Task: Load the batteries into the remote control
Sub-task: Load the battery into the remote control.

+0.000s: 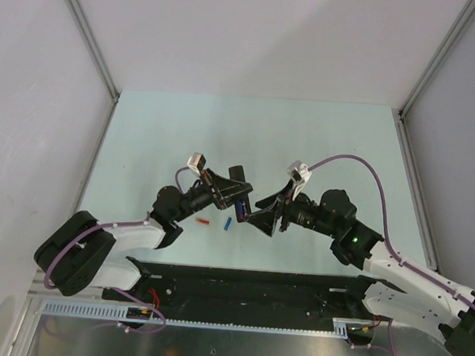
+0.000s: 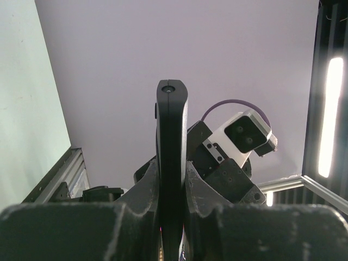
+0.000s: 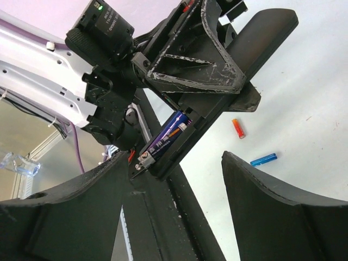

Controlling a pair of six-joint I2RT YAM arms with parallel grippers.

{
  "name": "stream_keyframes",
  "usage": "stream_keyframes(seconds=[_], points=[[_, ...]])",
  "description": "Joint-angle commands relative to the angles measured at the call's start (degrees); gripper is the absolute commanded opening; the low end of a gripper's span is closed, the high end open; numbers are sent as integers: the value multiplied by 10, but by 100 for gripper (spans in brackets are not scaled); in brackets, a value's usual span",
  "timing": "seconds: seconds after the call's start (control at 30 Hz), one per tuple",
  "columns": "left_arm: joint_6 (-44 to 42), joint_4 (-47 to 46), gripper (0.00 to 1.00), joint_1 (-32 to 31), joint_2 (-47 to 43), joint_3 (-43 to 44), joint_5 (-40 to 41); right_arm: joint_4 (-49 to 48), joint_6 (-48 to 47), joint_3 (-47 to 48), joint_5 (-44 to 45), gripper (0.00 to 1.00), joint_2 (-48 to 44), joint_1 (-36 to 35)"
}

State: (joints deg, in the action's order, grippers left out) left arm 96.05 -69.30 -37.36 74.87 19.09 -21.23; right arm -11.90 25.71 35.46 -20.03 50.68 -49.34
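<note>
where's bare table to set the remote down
Bare: far half of the table, from the grippers to the back wall. Crowded: near middle, where left gripper holds the remote control by the right gripper, near a red piece and a blue piece.

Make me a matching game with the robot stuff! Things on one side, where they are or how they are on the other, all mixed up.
Things:
1 battery
2 remote control
3 orange piece
4 right gripper

Place or state:
A open
B lying on the table
C clamped in the left gripper
D inside the remote control

Pairs: 1-D, 2-C, 3-B, 4-A
</note>
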Motion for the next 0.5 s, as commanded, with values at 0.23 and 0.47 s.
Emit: stream_keyframes(seconds=[0.23, 0.47], points=[[3, -15, 0, -7, -23, 14, -3, -27, 3, 0, -6, 72, 11, 6], [0, -14, 0, -14, -27, 15, -4, -25, 9, 0, -4, 70, 17, 13]])
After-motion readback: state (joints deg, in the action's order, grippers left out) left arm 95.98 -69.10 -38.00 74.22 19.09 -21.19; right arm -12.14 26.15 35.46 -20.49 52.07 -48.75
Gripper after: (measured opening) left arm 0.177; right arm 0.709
